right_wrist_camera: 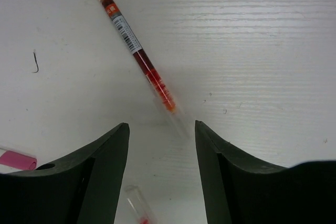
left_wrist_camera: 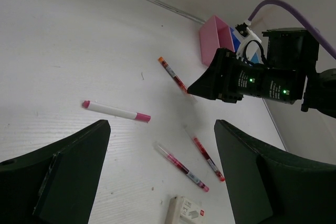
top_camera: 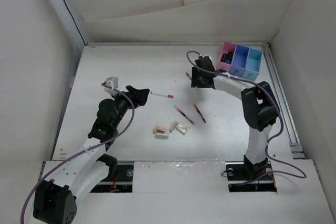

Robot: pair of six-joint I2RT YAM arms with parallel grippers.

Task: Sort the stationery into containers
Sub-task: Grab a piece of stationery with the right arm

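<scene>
A white pen with pink ends (top_camera: 161, 95) lies just right of my open, empty left gripper (top_camera: 140, 94); in the left wrist view the pen (left_wrist_camera: 115, 111) lies beyond the gripper (left_wrist_camera: 160, 129). Two red pens (top_camera: 184, 114) (top_camera: 199, 113) and two beige eraser blocks (top_camera: 161, 131) (top_camera: 181, 128) lie mid-table. My right gripper (top_camera: 197, 81) is open and hovers over an orange-capped red pen (right_wrist_camera: 134, 51), whose clear tip lies just ahead of the jaws (right_wrist_camera: 161, 129). The joined pink (top_camera: 229, 51), blue (top_camera: 241, 60) and light blue (top_camera: 253, 64) bins stand at the back right.
Something dark lies in the pink bin. White walls close in the table at the left, back and right. A metal rail (top_camera: 283, 103) runs along the right edge. The right arm (top_camera: 257, 108) stretches from its base to the orange-capped pen.
</scene>
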